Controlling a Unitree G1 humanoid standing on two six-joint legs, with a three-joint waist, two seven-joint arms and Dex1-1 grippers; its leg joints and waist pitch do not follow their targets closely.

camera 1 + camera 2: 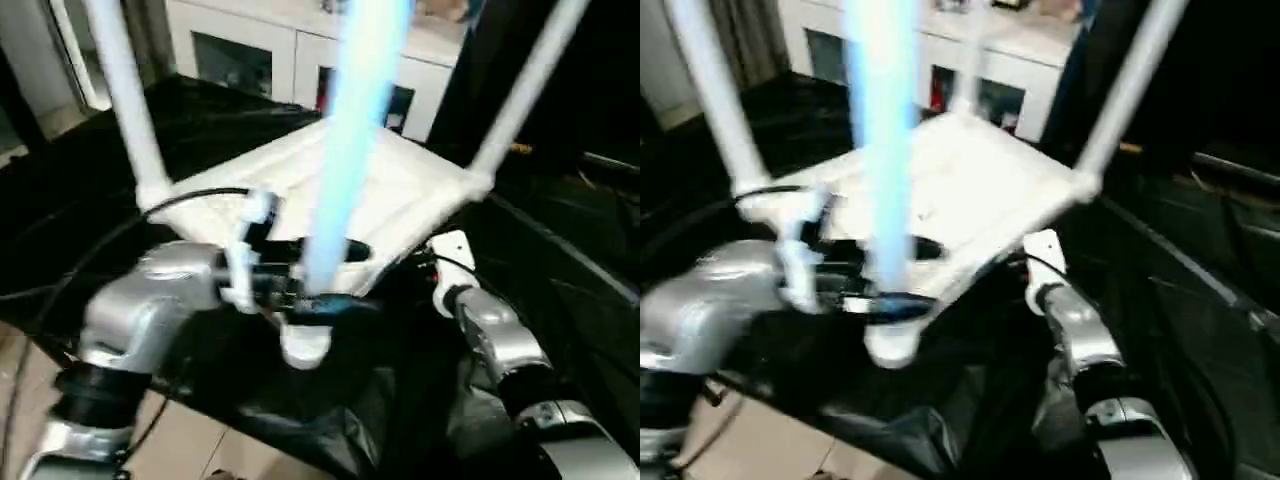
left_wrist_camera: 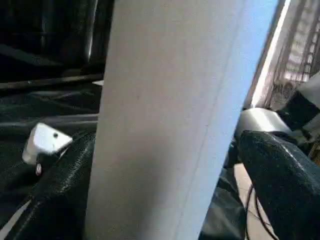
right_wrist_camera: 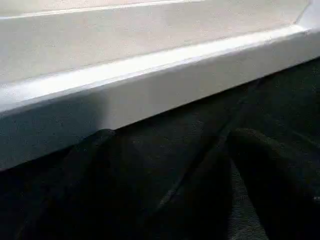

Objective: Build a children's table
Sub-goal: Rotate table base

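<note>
From my head, I see the tabletop (image 1: 330,185) lying upside down on the black cloth (image 1: 80,190). Three legs stand up from its left, right and far corners. A fourth leg (image 1: 355,130) stands in the near corner socket (image 1: 305,345), right in front of me. My left gripper (image 1: 300,285) is low around this leg. My right gripper (image 1: 445,262) is by the tabletop's near edge.

From my left wrist, the fourth leg sits between my two black fingers (image 2: 280,175). They are spread wide, one on each side. I cannot tell if they press it. If the leg is not pushed all the way in, it could tip when I let go.

From my right wrist, my fingers (image 3: 260,170) are open and hold nothing. The tabletop's edge is just past them. If I bump it, the whole tabletop could slide and shake the legs loose.
</note>
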